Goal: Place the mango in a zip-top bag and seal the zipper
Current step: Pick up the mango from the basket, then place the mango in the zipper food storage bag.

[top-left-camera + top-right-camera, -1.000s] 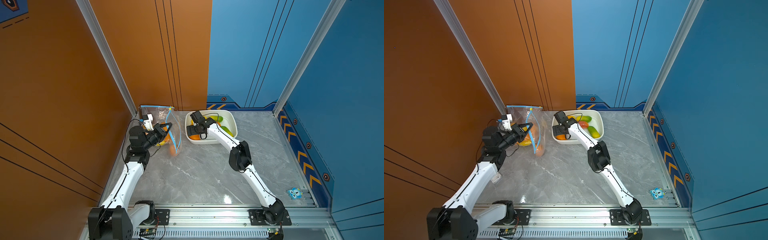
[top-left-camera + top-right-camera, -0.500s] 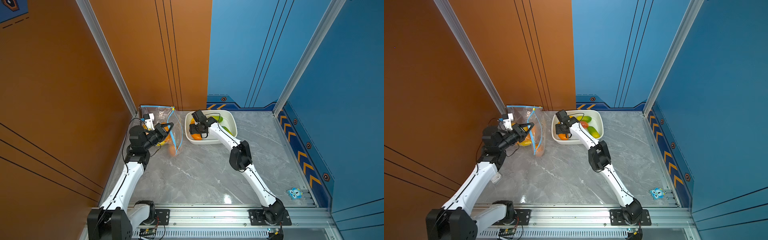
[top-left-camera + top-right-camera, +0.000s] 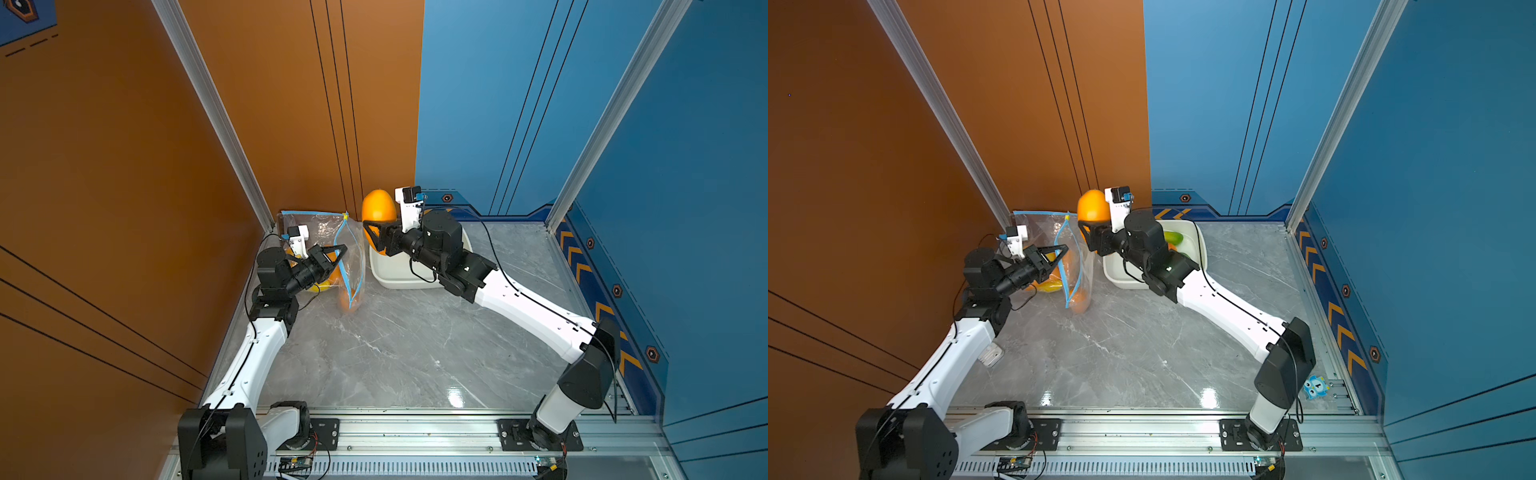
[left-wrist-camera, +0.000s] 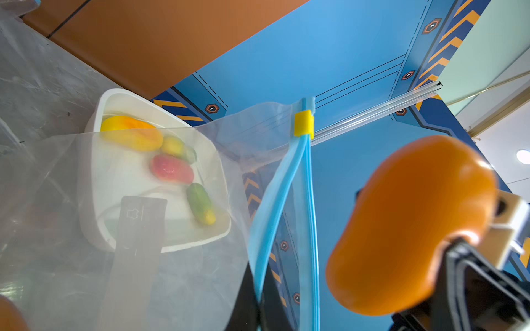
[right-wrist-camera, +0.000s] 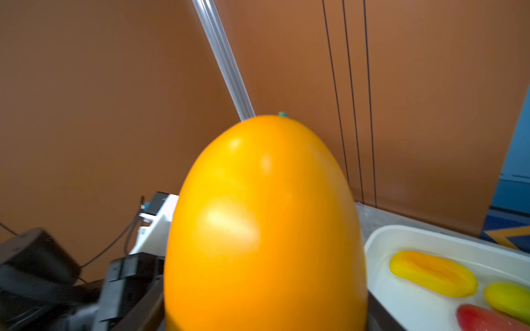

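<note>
An orange mango (image 3: 377, 206) (image 3: 1093, 206) is held in the air above the near left corner of the white tub (image 3: 399, 279), with my right gripper (image 3: 372, 237) (image 3: 1088, 237) shut on its lower half. In the right wrist view the mango (image 5: 263, 229) fills the middle. The clear zip-top bag (image 3: 328, 232) (image 3: 1050, 232) stands open just left of it, its blue zipper with a yellow slider (image 4: 303, 123). My left gripper (image 3: 343, 248) (image 4: 259, 312) is shut on the near zipper strip. Orange and yellow fruit lie inside the bag.
The tub (image 4: 97, 160) (image 5: 401, 229) holds a yellow-orange fruit (image 4: 129, 133), a red one (image 4: 172, 169) and a green one (image 4: 200, 203). Orange wall panels stand close behind the bag. A small blue owl toy (image 3: 1315, 386) sits at the front right rail.
My right gripper closed on the mango in the tub and lifted it up and left, toward the bag's mouth. The left gripper kept its hold on the bag.
</note>
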Available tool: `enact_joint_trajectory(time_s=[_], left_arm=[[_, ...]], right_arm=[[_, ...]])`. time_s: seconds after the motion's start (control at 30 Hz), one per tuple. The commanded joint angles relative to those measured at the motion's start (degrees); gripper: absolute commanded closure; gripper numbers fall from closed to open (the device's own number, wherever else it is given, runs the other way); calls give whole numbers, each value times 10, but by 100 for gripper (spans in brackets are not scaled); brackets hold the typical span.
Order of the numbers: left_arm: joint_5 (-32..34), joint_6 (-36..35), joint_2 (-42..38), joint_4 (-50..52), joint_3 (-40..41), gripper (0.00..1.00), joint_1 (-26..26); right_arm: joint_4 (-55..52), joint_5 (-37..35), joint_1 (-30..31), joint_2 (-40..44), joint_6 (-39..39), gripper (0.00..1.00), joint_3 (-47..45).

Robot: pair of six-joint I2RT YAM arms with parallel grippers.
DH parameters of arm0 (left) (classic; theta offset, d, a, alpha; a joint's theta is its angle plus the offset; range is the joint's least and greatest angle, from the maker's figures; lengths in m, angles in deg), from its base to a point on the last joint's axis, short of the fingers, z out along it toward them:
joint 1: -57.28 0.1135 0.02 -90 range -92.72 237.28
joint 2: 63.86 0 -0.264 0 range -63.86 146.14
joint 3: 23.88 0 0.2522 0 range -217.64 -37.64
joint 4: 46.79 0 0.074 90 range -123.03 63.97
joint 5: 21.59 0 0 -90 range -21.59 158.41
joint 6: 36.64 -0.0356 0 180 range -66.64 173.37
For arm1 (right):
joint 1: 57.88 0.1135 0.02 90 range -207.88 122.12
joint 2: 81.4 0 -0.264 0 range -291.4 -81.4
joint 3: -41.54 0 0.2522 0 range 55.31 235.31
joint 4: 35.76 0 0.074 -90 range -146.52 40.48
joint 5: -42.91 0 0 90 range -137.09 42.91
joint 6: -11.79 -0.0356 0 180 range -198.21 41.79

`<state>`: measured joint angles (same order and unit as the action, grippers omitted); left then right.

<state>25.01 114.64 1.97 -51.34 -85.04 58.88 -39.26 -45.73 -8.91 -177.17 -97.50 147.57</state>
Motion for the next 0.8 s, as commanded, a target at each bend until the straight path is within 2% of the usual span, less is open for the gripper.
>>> enact_joint_trajectory(time_s=[0.0,0.1,0.27,0.33,0.47,0.63,0.77], left_arm=[[-24,5,-2,-7,-15,100,8],[-34,10,-2,-7,-20,100,11],[-53,16,-1,-7,-26,100,17],[-56,18,2,-7,-25,100,19],[-62,21,4,-7,-30,100,27],[-78,37,2,-7,-40,100,48],[-86,49,5,-7,-45,100,67]], right_arm=[[179,52,21,-29,44,55,-45],[222,88,35,-65,54,56,-29],[316,110,39,-123,23,59,-9],[312,106,44,-134,23,59,6],[290,88,62,-153,77,59,18],[320,76,53,-162,86,58,-17],[312,81,52,-165,115,51,-30]])
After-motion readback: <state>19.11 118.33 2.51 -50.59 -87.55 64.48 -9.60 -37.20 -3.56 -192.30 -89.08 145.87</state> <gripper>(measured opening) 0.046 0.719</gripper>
